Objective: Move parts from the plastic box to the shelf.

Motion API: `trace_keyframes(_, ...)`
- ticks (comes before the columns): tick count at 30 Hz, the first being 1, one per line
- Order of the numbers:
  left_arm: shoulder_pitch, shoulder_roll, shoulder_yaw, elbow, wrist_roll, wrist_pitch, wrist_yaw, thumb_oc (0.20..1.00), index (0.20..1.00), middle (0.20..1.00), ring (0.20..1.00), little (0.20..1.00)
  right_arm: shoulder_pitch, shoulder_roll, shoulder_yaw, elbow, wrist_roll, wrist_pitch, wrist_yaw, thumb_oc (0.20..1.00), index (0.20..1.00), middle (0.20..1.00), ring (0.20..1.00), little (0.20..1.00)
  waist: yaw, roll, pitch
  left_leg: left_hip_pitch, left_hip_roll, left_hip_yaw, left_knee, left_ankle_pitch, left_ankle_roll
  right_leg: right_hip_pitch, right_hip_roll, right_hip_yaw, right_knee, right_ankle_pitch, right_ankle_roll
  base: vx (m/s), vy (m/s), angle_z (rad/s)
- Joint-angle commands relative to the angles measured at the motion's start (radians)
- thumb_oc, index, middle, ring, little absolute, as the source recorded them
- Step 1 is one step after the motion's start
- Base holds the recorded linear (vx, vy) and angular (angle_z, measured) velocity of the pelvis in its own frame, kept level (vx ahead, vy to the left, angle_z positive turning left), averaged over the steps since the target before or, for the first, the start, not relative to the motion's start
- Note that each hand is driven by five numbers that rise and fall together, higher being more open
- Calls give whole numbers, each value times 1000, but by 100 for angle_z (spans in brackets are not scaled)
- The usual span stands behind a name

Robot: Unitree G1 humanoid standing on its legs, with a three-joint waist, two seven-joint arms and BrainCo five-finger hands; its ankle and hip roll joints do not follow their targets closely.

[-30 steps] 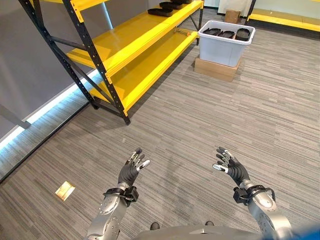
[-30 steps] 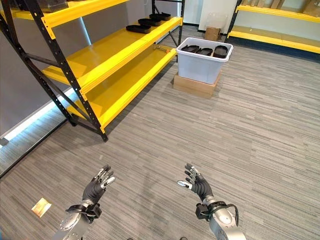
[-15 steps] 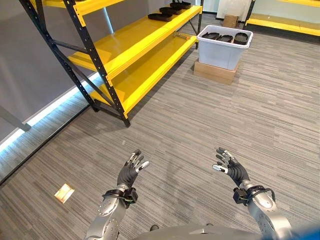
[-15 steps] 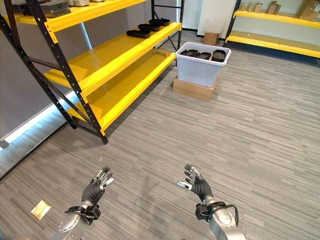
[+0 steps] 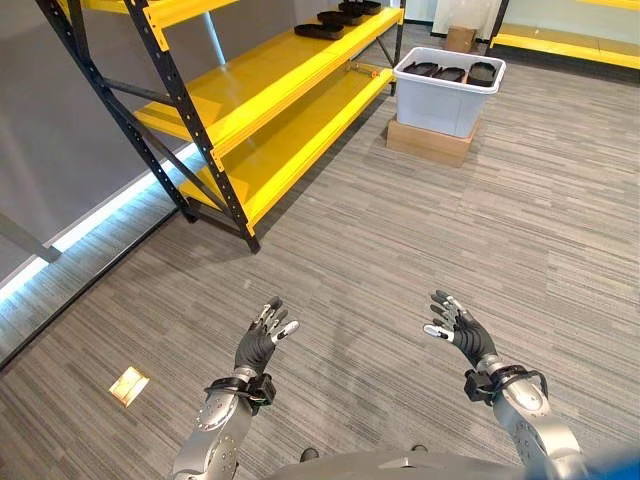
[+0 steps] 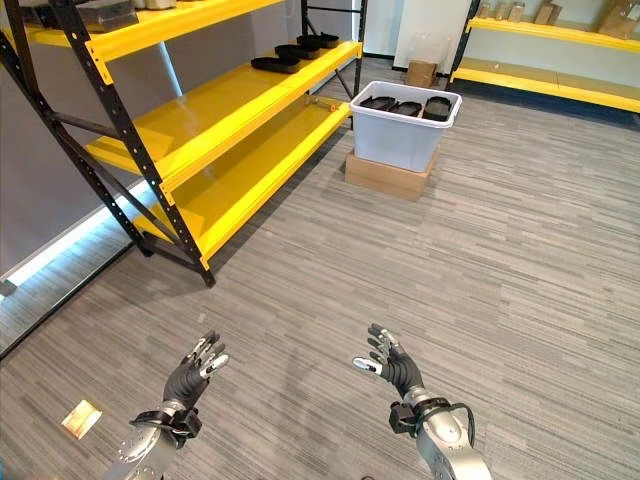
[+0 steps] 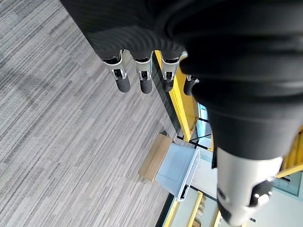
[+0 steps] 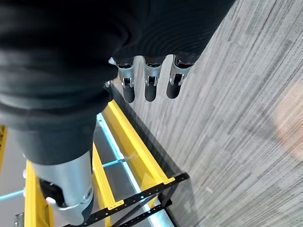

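Black moulded parts [image 5: 452, 72] sit in grey plastic box [image 5: 445, 100] on cardboard, far ahead beside yellow shelf [image 5: 270, 80]. Left hand [image 5: 262, 343] & right hand [image 5: 462, 335] empty, fingers spread. Approach box square-on, stop close before reaching.

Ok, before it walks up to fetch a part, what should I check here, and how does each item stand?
1. Left hand empty, fingers relaxed: ok.
2. Right hand empty, fingers relaxed: ok.
3. Plastic box holds dark parts: ok.
4. Box within reach: not ok, it stands far ahead on a cardboard box.
5. Free room on the yellow shelf: ok, dark parts lie only at its far end.
6. Floor clear on the way: ok.
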Motion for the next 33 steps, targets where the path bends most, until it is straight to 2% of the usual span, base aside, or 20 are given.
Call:
trace_keyframes(1, -67, 43, 49, -14, -8, -55, 11, 1000, 1000, 1000, 1000, 1000, -57, 6, 12, 9, 27, -33, -2, 1000, 1000, 1000, 1000, 1000, 31, -30, -3, -10, -53, -14, 54, -53, 63, -79, -51, 21, 191, 45, 46, 23, 188, 2)
trace_keyframes(2, -65, 45, 53, -20, -8, -54, 12, 1000, 1000, 1000, 1000, 1000, -55, 6, 12, 4, 28, -32, 0, 1000, 1000, 1000, 1000, 1000, 30, -32, 2, -13, -63, -18, 66, -59, 71, -88, -58, 28, 216, 53, 52, 21, 172, 5)
trace_keyframes(4, -64, 52, 51, -26, -3, -52, 13, 1000, 1000, 1000, 1000, 1000, -49, 12, 17, -1, 21, -29, 5, 1000, 1000, 1000, 1000, 1000, 23, -32, 17, -19, -97, -30, 96, -78, 100, -141, -93, 50, 331, 109, 66, 32, 250, 5)
trace_keyframes(8, -65, 60, 52, -30, 13, -49, 15, 1000, 1000, 1000, 1000, 1000, -36, 22, 20, -4, 26, -28, 6, 1000, 1000, 1000, 1000, 1000, 11, -22, 46, -2, -128, -37, 117, -95, 131, -246, -112, 86, 540, 260, 63, 23, 195, 7)
trace_keyframes(11, -73, 63, 51, -23, 24, -44, 14, 1000, 1000, 1000, 1000, 1000, -35, 29, 15, -3, 32, -29, 5, 1000, 1000, 1000, 1000, 1000, 10, -3, 64, 20, -125, -17, 127, -120, 142, -313, -116, 2, 598, 212, 58, 101, 164, -6)
trace_keyframes(12, -63, 64, 52, -22, 23, -44, 8, 1000, 1000, 1000, 1000, 1000, -30, 24, 13, -4, 39, -28, 6, 1000, 1000, 1000, 1000, 1000, 0, -1, 67, 61, -132, -7, 109, -139, 144, -341, -110, -62, 518, 185, 50, 298, 59, -20)
trace_keyframes(13, -54, 62, 57, -23, 17, -42, 4, 1000, 1000, 1000, 1000, 1000, -29, 24, 10, 4, 40, -26, 6, 1000, 1000, 1000, 1000, 1000, 0, -11, 67, 89, -147, -3, 95, -153, 140, -354, -122, -133, 393, 196, 54, 262, 0, -18)
trace_keyframes(14, -53, 61, 57, -23, 17, -42, 4, 1000, 1000, 1000, 1000, 1000, -29, 23, 10, 4, 40, -26, 6, 1000, 1000, 1000, 1000, 1000, -4, -6, 69, 94, -141, -6, 93, -153, 138, -343, -118, -141, 384, 198, 53, 202, -62, -30)
trace_keyframes(16, -52, 54, 68, -17, 17, -40, 7, 1000, 1000, 1000, 1000, 1000, -38, 28, 14, 23, 32, -24, 1, 1000, 1000, 1000, 1000, 1000, -9, -15, 68, 125, -139, -4, 79, -170, 123, -356, -107, -211, 206, 238, 71, 197, -85, 3)
trace_keyframes(17, -50, 55, 73, -21, 15, -40, 5, 1000, 1000, 1000, 1000, 1000, -41, 28, 16, 22, 31, -22, -1, 1000, 1000, 1000, 1000, 1000, -10, -17, 69, 130, -137, -3, 77, -173, 116, -348, -105, -216, 174, 243, 76, 347, -167, 30)
trace_keyframes(18, -42, 47, 84, -22, 22, -41, -5, 1000, 1000, 1000, 1000, 1000, -44, 29, 27, 7, 17, -18, 2, 1000, 1000, 1000, 1000, 1000, -13, -28, 66, 164, -124, 4, 77, -193, 96, -336, -94, -223, 81, 287, 91, 242, -128, 24)
trace_keyframes(20, -41, 44, 84, -20, 25, -40, -7, 1000, 1000, 1000, 1000, 1000, -40, 26, 28, 0, 14, -18, 3, 1000, 1000, 1000, 1000, 1000, -14, -31, 62, 177, -119, 6, 80, -205, 90, -333, -90, -210, 76, 293, 92, 245, -127, 18)
trace_keyframes(22, -52, 23, 61, 5, 24, -40, -5, 1000, 1000, 1000, 1000, 1000, -10, 23, 22, -8, 29, -17, 7, 1000, 1000, 1000, 1000, 1000, -31, -34, 29, 215, -89, -7, 73, -227, 68, -307, -57, -164, 66, 271, 69, 366, -169, 30)
trace_keyframes(23, -62, 18, 52, 9, 18, -42, -1, 1000, 1000, 1000, 1000, 1000, -6, 18, 14, -12, 39, -19, 4, 1000, 1000, 1000, 1000, 1000, -38, -26, 21, 215, -73, -16, 76, -227, 60, -313, -50, -164, 83, 269, 64, 326, -160, 41)
trace_keyframes(26, -79, 15, 43, 14, 14, -46, 6, 1000, 1000, 1000, 1000, 1000, -7, 7, 7, -21, 52, -25, 0, 1000, 1000, 1000, 1000, 1000, -54, -7, 13, 217, -43, -23, 94, -220, 48, -338, -33, -157, 128, 243, 48, 184, -124, 45)
trace_keyframes(27, -88, 19, 38, 9, 1, -49, 9, 1000, 1000, 1000, 1000, 1000, -10, -4, 5, -28, 57, -27, 2, 1000, 1000, 1000, 1000, 1000, -64, 5, 10, 223, -13, -22, 112, -208, 32, -361, -15, -156, 191, 199, 28, 297, -208, -4)
trace_keyframes(31, -104, 23, 22, -4, -28, -56, 10, 1000, 1000, 1000, 1000, 1000, -11, -28, -1, -35, 62, -32, 4, 1000, 1000, 1000, 1000, 1000, -78, 17, 7, 216, 39, -14, 151, -132, -8, -359, 24, -162, 233, 145, -1, 241, -183, -4)
trace_keyframes(32, -105, 24, 16, -7, -33, -56, 8, 1000, 1000, 1000, 1000, 1000, -10, -35, -4, -33, 64, -34, 3, 1000, 1000, 1000, 1000, 1000, -80, 20, 5, 210, 48, -14, 162, -109, -16, -354, 33, -163, 230, 139, -7, 304, -255, -5)
trace_keyframes(33, -106, 28, 4, -19, -40, -57, 7, 1000, 1000, 1000, 1000, 1000, -2, -47, -14, -34, 68, -39, 2, 1000, 1000, 1000, 1000, 1000, -86, 29, 1, 189, 75, -12, 210, -25, -39, -352, 68, -157, 237, 105, -32, 381, -308, -10)
